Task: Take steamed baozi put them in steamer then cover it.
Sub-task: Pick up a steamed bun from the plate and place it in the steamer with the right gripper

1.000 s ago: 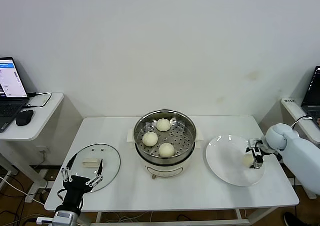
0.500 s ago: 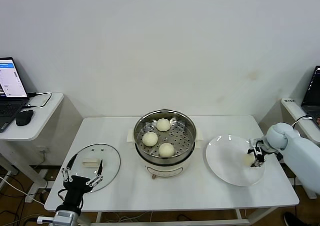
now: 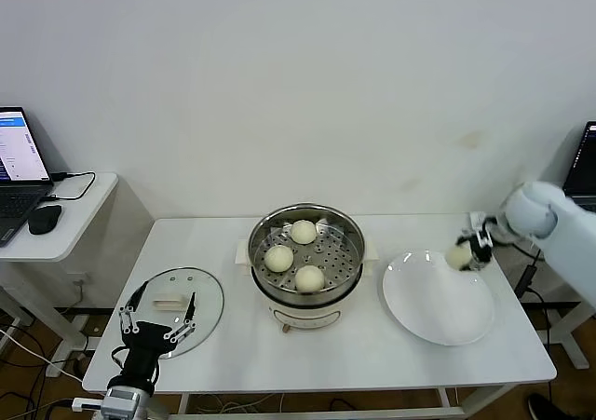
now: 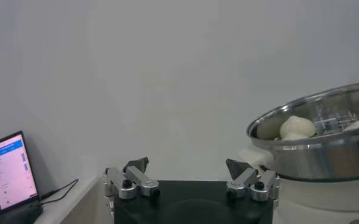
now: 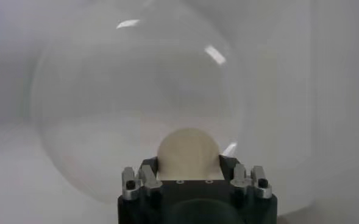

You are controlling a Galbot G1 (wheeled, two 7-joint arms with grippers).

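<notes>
Carrying the fourth of the steamed baozi — table (image 3: pixel 372 364) at the bottom of it all, then the steamer (image 3: pixel 265 280) at mid-table with three buns (image 3: pixel 296 255) already on its perforated floor, then the bare white plate (image 3: pixel 438 313) to its right, then the right gripper (image 3: pixel 470 251) clenched on the last bun (image 3: pixel 458 255), lifted clear above the plate's far edge. Calling next, by the look of it, for a leftward carry over the steamer rim to the open gap among the three — then the glass lid (image 3: pixel 177 304), lying flat just ahead of the left gripper (image 3: pixel 156 316), jaws spread, holding nothing.
</notes>
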